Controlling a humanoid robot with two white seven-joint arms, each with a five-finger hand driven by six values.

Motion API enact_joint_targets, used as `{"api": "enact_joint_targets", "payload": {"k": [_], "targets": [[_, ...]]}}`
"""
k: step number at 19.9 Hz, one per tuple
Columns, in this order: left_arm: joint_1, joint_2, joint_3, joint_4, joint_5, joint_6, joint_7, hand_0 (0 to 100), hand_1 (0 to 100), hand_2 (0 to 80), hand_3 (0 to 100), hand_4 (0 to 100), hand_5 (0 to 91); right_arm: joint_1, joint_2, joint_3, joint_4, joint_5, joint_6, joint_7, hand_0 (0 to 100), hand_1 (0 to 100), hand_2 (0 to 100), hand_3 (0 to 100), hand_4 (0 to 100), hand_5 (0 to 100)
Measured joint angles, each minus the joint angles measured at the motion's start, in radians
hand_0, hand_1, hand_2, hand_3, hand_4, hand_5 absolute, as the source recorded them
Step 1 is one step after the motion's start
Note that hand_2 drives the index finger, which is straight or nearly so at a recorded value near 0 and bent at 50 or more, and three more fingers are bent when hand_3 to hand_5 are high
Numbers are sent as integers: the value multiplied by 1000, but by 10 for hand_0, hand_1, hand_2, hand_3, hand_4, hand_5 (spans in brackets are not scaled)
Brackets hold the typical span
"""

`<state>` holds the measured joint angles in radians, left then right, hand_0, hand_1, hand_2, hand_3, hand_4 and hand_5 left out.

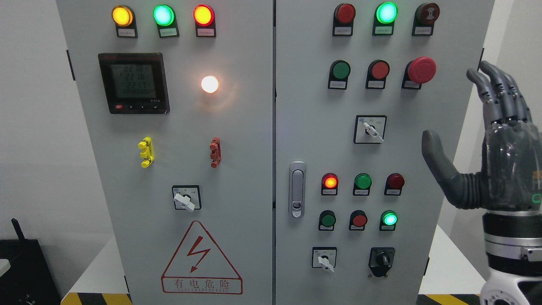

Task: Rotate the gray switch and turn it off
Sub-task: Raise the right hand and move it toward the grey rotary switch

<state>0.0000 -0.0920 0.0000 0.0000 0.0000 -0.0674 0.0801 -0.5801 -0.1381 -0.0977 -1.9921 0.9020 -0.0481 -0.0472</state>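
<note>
Raised at the right edge of the frame, beside a gray control cabinet [237, 178]: the right hand [495, 140], spread wide, thumb angled out toward the panel, four fingers [501, 91] pointing upward, grasping nothing and touching nothing. Mounted on the cabinet's right door, several rotary selectors; among them, nearest the hand and level with its thumb tip, a gray switch [371, 130] in a black-framed plate, handle slanting down to the right, clear of the thumb. Lower on the same door, a second gray selector [325, 259] beside a black knob [382, 262], and above these two rows of small lamps and buttons, one red lamp [330, 182] and one green lamp [389, 219] lit. Higher up, a large red mushroom button [421, 70] and a glowing green lamp [386, 12]. On the left door, a digital meter [133, 82], a bright white lamp [209, 84], a third gray selector [185, 199], and a red lightning warning triangle [201, 258].
</note>
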Motion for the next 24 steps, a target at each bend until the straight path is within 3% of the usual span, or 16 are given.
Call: {"api": "enact_joint_targets", "payload": {"k": [11,12,15,16,17,19,21,24], "targets": [[0,0,0,0,0,1,0,120,389,0,0,0,0,2,3,0,1,-1,0,-5,340,175,0,24,0,0],[0,0,0,0,0,1,0,120,389,0,0,0,0,2,5,0,1,-2,0,-7,344,212,0,115,123,0],[0,0,0,0,0,1,0,120,389,0,0,0,0,5,17,-1,3,-7,0,-9,337,350,0,294,271,202],[0,0,0,0,0,1,0,120,389,0,0,0,0,5,22,-2,4,-8,0,-9,336,403,53,359,365,348],[0,0,0,0,0,1,0,120,389,0,0,0,0,6,29,-2,5,-9,-1,-9,335,420,62,383,413,421],[0,0,0,0,0,1,0,120,389,0,0,0,0,6,46,-2,8,-10,-2,-10,309,456,132,505,605,706],[0,0,0,0,0,1,0,120,389,0,0,0,0,7,61,-2,12,-11,-2,-10,258,462,204,543,660,805],[0,0,0,0,0,1,0,120,389,0,0,0,0,7,85,1,16,-12,22,-10,195,450,276,594,700,870]]}}
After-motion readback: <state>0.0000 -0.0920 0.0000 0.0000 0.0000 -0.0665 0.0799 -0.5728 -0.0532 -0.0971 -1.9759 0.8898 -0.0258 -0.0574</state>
